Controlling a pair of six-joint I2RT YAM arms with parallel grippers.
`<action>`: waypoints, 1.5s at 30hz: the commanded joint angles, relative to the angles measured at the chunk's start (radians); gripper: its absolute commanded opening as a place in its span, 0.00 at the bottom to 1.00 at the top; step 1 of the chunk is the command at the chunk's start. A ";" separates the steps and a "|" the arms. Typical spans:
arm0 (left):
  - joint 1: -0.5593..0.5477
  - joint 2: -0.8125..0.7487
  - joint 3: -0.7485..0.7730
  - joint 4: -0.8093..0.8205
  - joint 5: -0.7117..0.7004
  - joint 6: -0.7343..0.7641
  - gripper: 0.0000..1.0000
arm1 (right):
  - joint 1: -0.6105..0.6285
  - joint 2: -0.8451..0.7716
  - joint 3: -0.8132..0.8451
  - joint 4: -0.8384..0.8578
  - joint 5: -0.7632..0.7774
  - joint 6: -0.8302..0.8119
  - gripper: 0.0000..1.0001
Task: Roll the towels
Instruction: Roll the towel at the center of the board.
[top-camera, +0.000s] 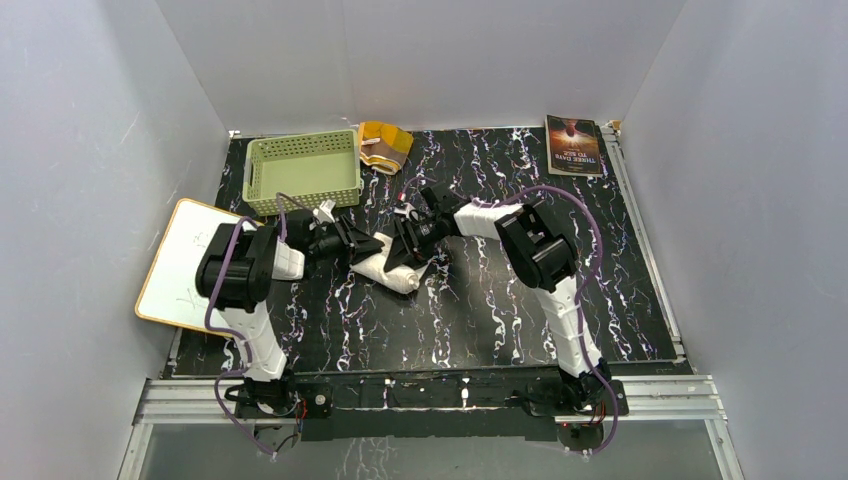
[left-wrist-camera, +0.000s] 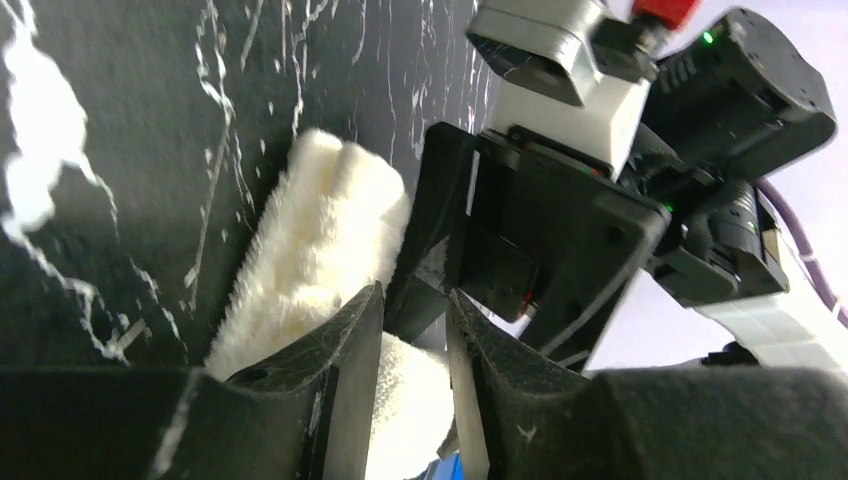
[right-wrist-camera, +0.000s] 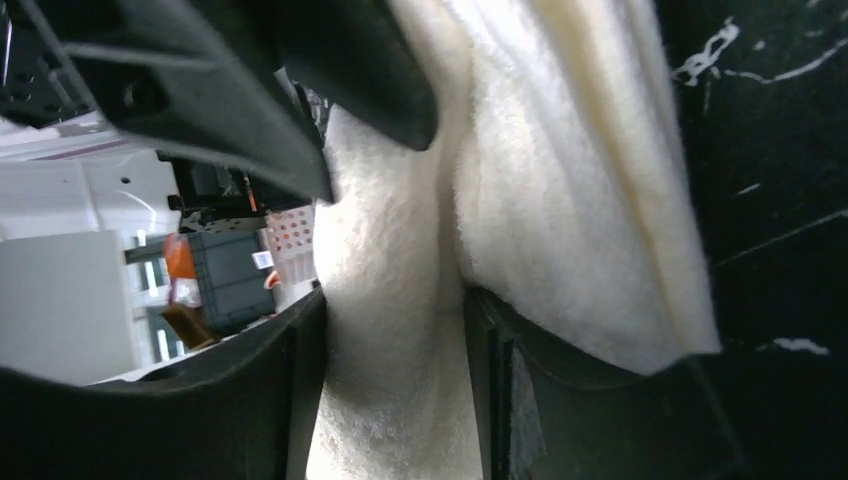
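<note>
The white towel (top-camera: 390, 268) lies partly rolled in the middle of the dark marbled table, a thick fold of it bunched up. My left gripper (top-camera: 365, 243) reaches in from the left and is part open around a fold of it; in the left wrist view the white towel (left-wrist-camera: 320, 220) fills the gap of the left gripper (left-wrist-camera: 415, 300). My right gripper (top-camera: 410, 245) comes from the right. In the right wrist view a fold of the white towel (right-wrist-camera: 560, 200) sits pressed between the fingers of the right gripper (right-wrist-camera: 395, 310). The brown and orange patterned towel (top-camera: 385, 143) sits at the back.
A green perforated basket (top-camera: 255, 170) stands at the back left beside the patterned towel. A white board with a tan edge (top-camera: 190, 265) overhangs the table's left edge. A dark-covered book (top-camera: 574, 146) lies at the back right. White walls enclose three sides.
</note>
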 joint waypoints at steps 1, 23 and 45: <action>-0.006 0.113 0.041 0.130 -0.021 0.024 0.29 | -0.011 -0.026 0.018 -0.148 0.377 -0.186 0.54; -0.101 0.075 0.250 -0.391 -0.203 0.377 0.28 | 0.306 -0.704 -0.511 0.396 1.026 -1.119 0.98; -0.148 0.094 0.343 -0.543 -0.241 0.477 0.27 | 0.349 -0.593 -0.398 0.299 0.925 -1.322 0.98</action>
